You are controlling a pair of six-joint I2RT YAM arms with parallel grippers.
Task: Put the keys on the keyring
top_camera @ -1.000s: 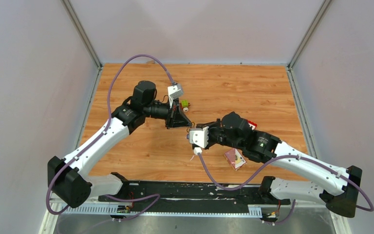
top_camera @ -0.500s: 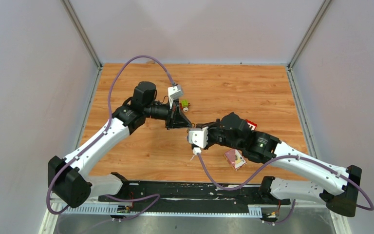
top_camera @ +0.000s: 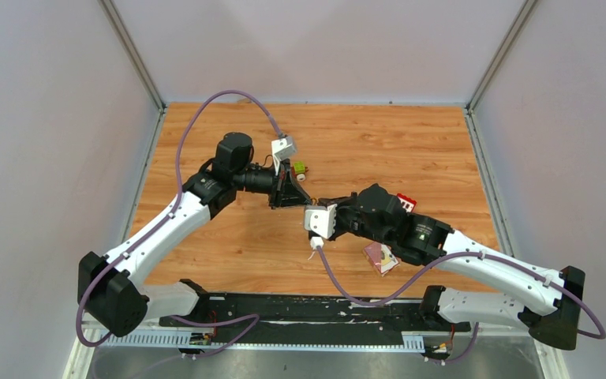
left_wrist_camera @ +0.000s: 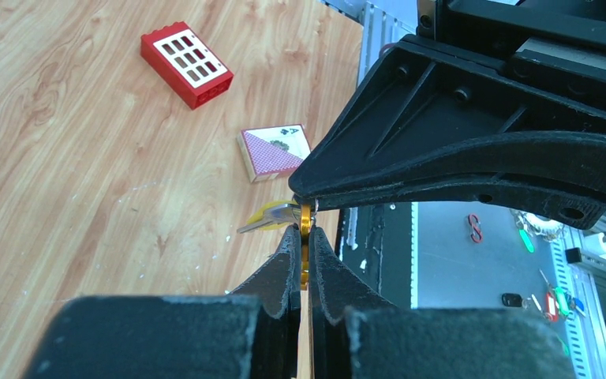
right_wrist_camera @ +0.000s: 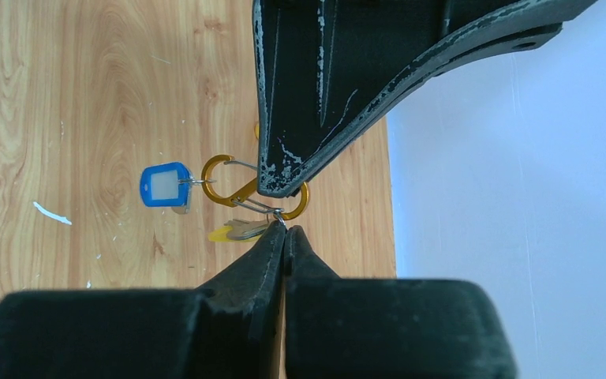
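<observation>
Bright, even light, soft shadows; both wrist views blur at near foreground

I record one legible marking, seen from the left wrist: a small black letter "A" with a suit symbol beside it, on the pale flap of the card box [left_wrist_camera: 272, 151] lying below and right of the red block [left_wrist_camera: 187, 64]. The suit is too small to identify. The blue key [right_wrist_camera: 162, 186] has a pale label window showing nothing I can read.
</observation>
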